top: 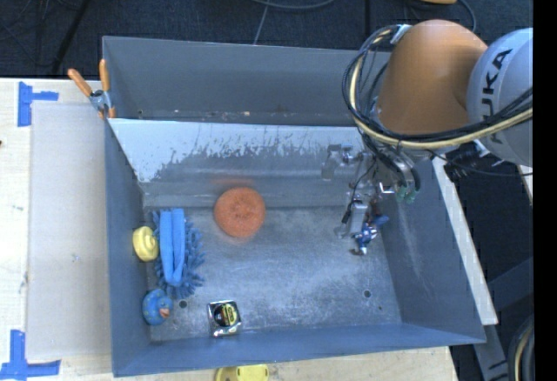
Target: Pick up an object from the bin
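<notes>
**Now, the pincer low over the bin's right side**

Here the arm comes in from the right, its orange wrist cover (pixel 426 75) ringed with cables above the far right corner of the grey metal bin (pixel 261 101). Below it the pincer (pixel 361 236) hangs close to the floor in the right half of the bin, near the foot of the back wall. A small blue bit (pixel 366 237) shows at its tip; I cannot tell whether that is a loose thing or part of the tool, nor whether the pincer is apart or together.

The floor directly beneath the pincer is bare metal. The nearest loose thing is a round orange pad (pixel 239 212), lying flat near the middle of the bin, to the left of the pincer and well apart from it.

The rest lies along the left wall. A long blue brush-like thing with a fringe (pixel 174 249) lies lengthwise, and a small yellow rounded thing (pixel 144 243) sits just beside it on its left. Near the front left corner sits a small blue toy (pixel 157 308), and to its right, close to the front wall, a small black and yellow tape measure (pixel 224 316).
</notes>
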`<action>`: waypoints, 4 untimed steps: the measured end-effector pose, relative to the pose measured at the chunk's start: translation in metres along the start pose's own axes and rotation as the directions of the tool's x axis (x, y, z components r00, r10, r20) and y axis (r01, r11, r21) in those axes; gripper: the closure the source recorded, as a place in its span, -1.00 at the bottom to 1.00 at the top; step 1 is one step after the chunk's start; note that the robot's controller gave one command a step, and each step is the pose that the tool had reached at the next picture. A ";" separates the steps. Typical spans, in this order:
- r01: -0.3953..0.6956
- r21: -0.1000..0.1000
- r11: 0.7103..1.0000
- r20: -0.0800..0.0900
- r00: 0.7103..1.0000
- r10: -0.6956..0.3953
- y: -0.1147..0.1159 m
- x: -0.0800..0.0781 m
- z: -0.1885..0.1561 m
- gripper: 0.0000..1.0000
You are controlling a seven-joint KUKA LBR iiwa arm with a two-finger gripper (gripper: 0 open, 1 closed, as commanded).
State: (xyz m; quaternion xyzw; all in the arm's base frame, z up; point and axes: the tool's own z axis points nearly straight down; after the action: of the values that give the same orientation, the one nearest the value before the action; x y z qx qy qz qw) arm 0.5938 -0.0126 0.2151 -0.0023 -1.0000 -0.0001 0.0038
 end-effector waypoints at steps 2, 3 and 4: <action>0.052 0.001 0.999 0.011 0.999 -0.052 -0.076 -0.018 0.034 -1.00; -0.130 0.000 0.992 0.008 0.992 0.130 -0.080 -0.023 0.061 -1.00; 0.146 0.001 0.989 0.008 0.989 -0.146 -0.111 -0.024 0.095 -1.00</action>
State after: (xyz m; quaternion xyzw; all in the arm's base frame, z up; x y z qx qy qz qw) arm 0.6167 -0.1234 0.1200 0.0710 -0.9975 -0.0003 -0.0002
